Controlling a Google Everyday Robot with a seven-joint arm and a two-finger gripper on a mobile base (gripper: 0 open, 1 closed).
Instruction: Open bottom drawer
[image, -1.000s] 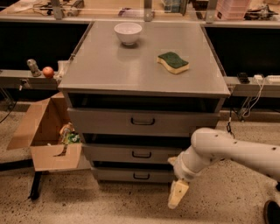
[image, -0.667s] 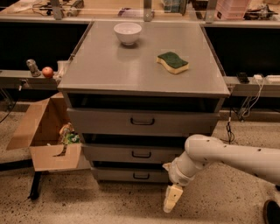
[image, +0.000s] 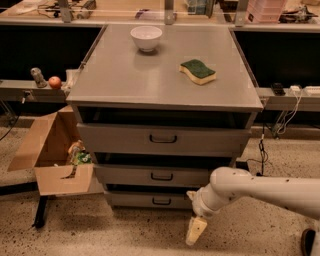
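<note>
The bottom drawer (image: 135, 200) is found at the foot of the grey cabinet (image: 125, 80), at about 6 o'clock from the middle of the scene. Its narrow front appears pushed in, and its small dark handle (image: 161, 201) is seen at the centre of it. Above it the middle drawer (image: 130, 175) and the tall top drawer (image: 115, 139) are stacked, each with a dark handle.

The gripper (image: 196, 230) is held low over the speckled floor (image: 125, 235), at roughly 4 o'clock from the bottom drawer's handle and apart from it; the drawer front is not touched. It is pointed downward, and it is spread wide open. The white arm (image: 260, 190) is brought in from 3 o'clock.

On the cabinet top a white bowl (image: 146, 38) is set at 12 o'clock, and a green and yellow sponge (image: 198, 71) is laid at about 2 o'clock. An open cardboard box (image: 55, 150) is placed beside the cabinet at 9 o'clock, and a small red round object (image: 54, 82) is seen on the ledge above it.
</note>
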